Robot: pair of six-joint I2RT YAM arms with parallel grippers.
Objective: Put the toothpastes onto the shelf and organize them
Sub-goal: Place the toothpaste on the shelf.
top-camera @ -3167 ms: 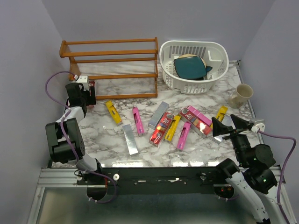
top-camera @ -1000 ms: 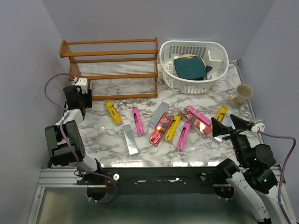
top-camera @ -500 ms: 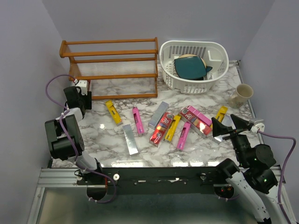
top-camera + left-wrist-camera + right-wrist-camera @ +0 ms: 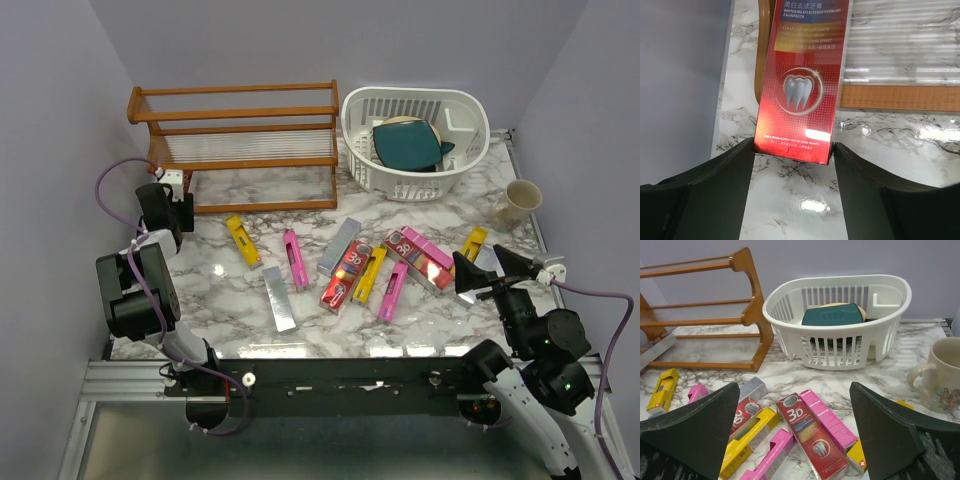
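Above the marble table (image 4: 220, 300), a red toothpaste carton (image 4: 795, 90) is pointed lengthwise up-frame at the shelf (image 4: 890, 97). It is flanked by the left hand (image 4: 792, 150), grip not discernible. The right hand (image 4: 794, 387) is spread wide.

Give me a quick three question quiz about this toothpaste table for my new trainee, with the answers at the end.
1. True or false: a toothpaste carton lies in the white basket.
2. In the wrist view, what sits between the fingers of the left hand? A) a red carton with a tooth picture B) a green bottle C) a spoon
3. Is the right hand open or shut?
Key: 1 false, it holds a dark teal object; 2 A; 3 open, with nothing between its fingers.
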